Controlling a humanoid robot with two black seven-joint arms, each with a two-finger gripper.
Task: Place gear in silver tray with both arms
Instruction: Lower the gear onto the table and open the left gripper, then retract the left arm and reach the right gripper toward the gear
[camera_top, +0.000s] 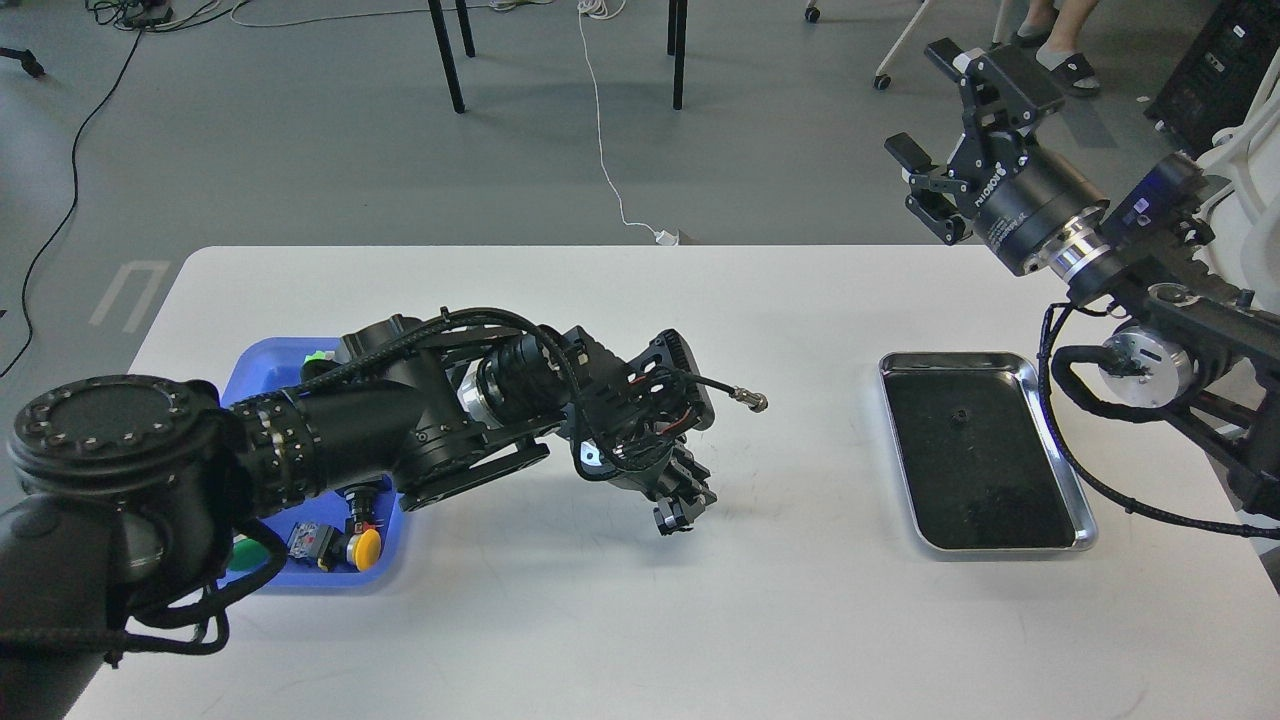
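Note:
The silver tray (1085, 520) lies on the white table at the right, with a dark floor. A tiny dark ring-like speck (960, 418) sits on that floor; I cannot tell whether it is the gear. My left arm reaches across from the left. Its gripper (678, 512) points down just above the table's middle, well left of the tray. It is small and dark, so I cannot tell whether its fingers are apart or what they hold. My right gripper (922, 100) is raised high behind the tray's far edge, with its fingers spread wide and nothing between them.
A blue plastic tray (256, 362) at the left, partly under my left arm, holds a yellow push button (367, 546) and other small parts. A loose cable plug (752, 402) sticks out from my left wrist. Chair legs and cables are on the floor behind.

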